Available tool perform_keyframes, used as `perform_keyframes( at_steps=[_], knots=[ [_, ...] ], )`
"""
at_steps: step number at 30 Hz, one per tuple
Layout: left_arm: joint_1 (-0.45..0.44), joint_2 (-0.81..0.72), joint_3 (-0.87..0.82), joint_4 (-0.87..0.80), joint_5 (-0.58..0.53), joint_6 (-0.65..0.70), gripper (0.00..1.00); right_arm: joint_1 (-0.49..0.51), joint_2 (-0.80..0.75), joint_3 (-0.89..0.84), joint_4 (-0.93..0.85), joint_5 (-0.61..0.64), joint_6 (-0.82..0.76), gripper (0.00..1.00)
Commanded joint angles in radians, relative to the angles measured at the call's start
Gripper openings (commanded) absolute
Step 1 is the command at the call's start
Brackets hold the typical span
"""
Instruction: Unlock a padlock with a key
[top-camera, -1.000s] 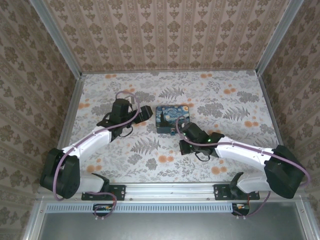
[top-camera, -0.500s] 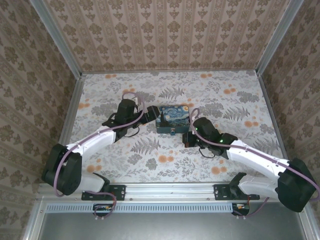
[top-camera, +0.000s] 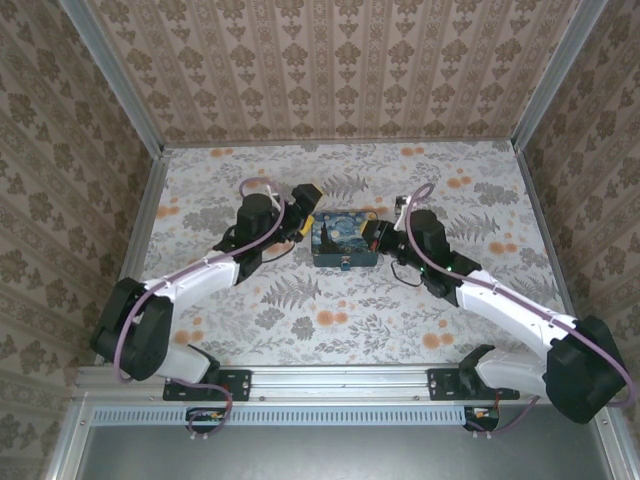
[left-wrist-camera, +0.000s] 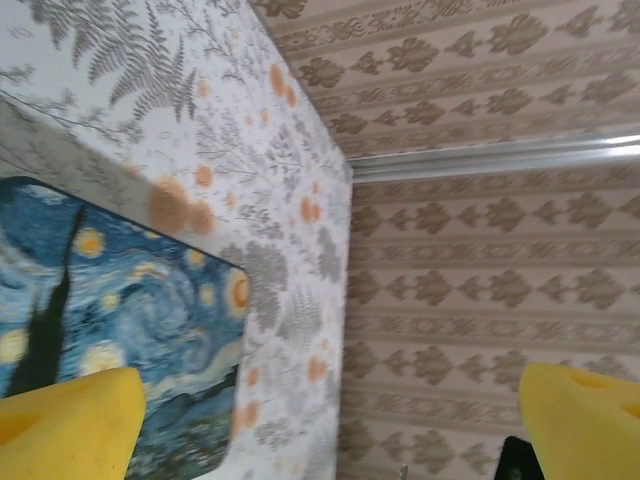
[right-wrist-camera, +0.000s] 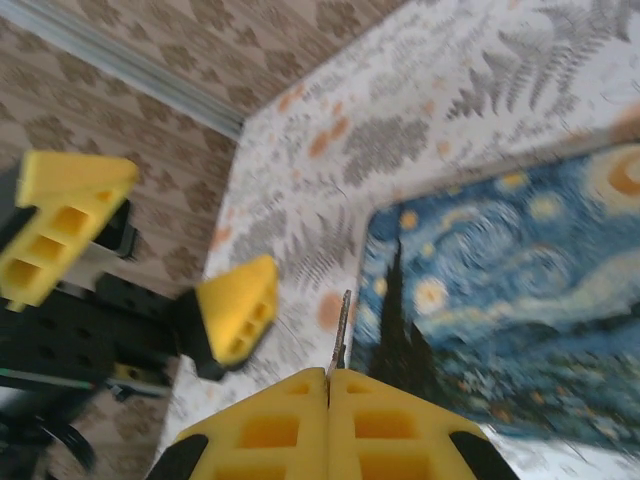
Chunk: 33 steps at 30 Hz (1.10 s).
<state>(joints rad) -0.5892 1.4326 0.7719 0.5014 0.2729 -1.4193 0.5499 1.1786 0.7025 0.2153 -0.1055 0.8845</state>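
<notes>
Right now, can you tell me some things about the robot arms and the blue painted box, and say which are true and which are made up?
1. The blue swirling-night-sky printed box lies on the flowered table between the two arms. True.
2. The left end effector is shut tight. False: its yellow fingers stand wide apart with nothing between them.
3. The right end effector is shut, and a thin metal key pokes out from between its fingers. True.
4. The box stands in the far right corner of the table. False: it sits near the middle.
</notes>
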Motion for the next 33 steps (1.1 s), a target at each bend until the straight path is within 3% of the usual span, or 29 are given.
perform_keyframes(
  at_steps=[1,12,33],
  knots=[
    [-0.017,0.048,-0.02,0.171,-0.016,-0.23,0.94,-0.007,0.044,0.045,0.15,0.01,0.088,0.0],
    [-0.099,0.225,0.04,0.434,-0.055,-0.441,0.78,-0.012,0.133,0.076,0.276,0.016,0.174,0.0],
    [-0.167,0.279,0.074,0.536,-0.09,-0.489,0.65,-0.024,0.183,0.049,0.327,0.015,0.193,0.0]
  ],
)
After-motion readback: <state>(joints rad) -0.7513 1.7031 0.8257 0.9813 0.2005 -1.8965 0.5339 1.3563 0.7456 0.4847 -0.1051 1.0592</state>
